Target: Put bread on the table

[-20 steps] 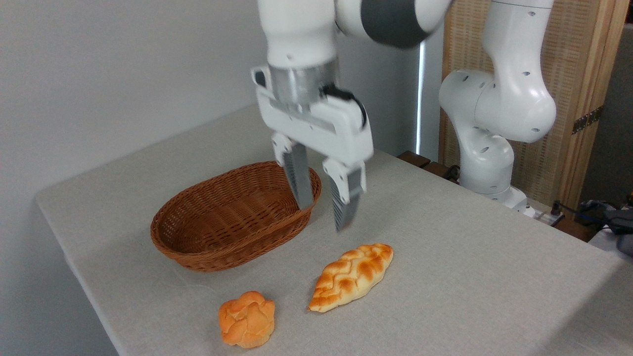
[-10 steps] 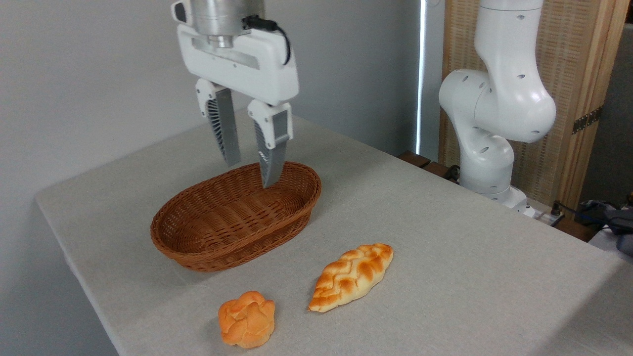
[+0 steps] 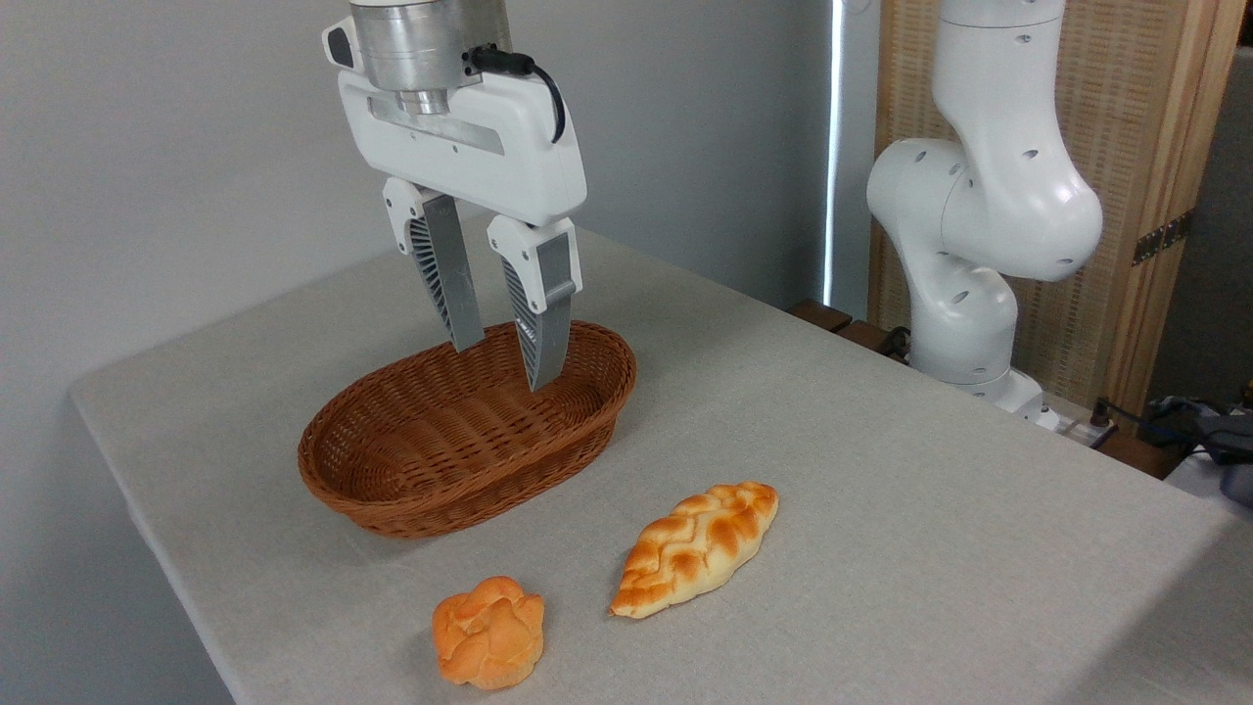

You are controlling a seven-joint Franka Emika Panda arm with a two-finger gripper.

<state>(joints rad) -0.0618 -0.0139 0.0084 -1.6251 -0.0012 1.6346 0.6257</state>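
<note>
Wicker basket [image 3: 460, 441], brown and oval, is being shown on the table [image 3: 881, 470], which is covered in a light grey-beige cloth. The gripper [image 3: 507, 362] is being held above the basket's far end, fingers pointing down, spread apart and holding nothing. The bread [image 3: 697, 546], a braided golden loaf, is being seen lying flat on the table in front of the basket, apart from it. A small round orange bun [image 3: 488, 630] is being shown near the loaf, toward the front edge.

The bread [image 3: 697, 548], a pale golden braided loaf with browned plaits, lay flat on the table [image 3: 910, 509]. Its pointed ends aimed toward two and eight o'clock.
</note>
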